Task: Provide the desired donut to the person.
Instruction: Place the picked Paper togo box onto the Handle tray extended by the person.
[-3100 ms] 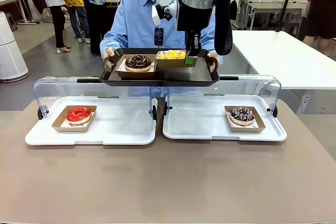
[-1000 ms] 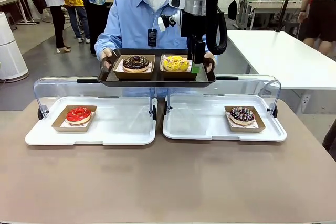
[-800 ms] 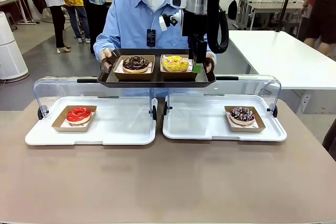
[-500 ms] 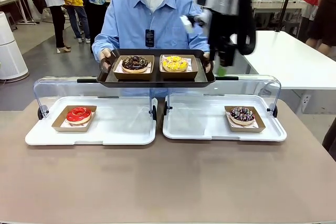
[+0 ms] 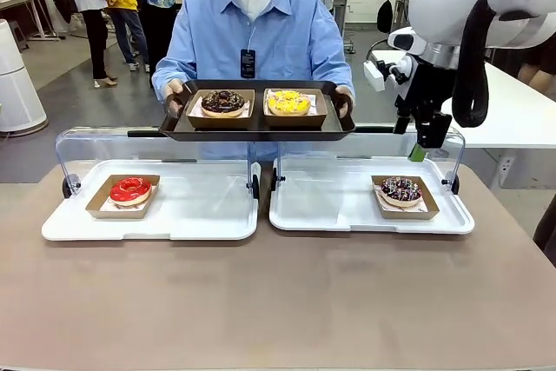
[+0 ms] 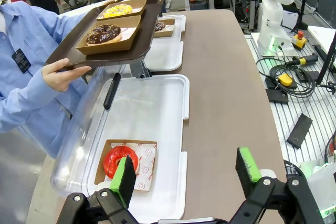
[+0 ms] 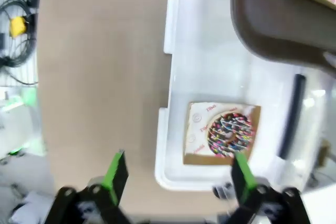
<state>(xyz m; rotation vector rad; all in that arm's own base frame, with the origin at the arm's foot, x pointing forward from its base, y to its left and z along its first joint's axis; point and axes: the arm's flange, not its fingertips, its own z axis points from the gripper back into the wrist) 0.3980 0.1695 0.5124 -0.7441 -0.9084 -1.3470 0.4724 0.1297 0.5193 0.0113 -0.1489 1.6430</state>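
On the dark brown plastic tray point(image 5: 257, 128): yellow-iced ring donut point(image 5: 289, 102), chocolate-iced ring donut point(image 5: 223, 102), both in tan cardboard.

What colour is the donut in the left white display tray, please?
Red: the donut has glossy red icing, clearest in the left wrist view.

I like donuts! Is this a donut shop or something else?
It looks more like a robot lab set up as a pretend donut counter. A white robot arm hangs over white trays with clear plastic lids, and cables and controllers lie beside the brown table.
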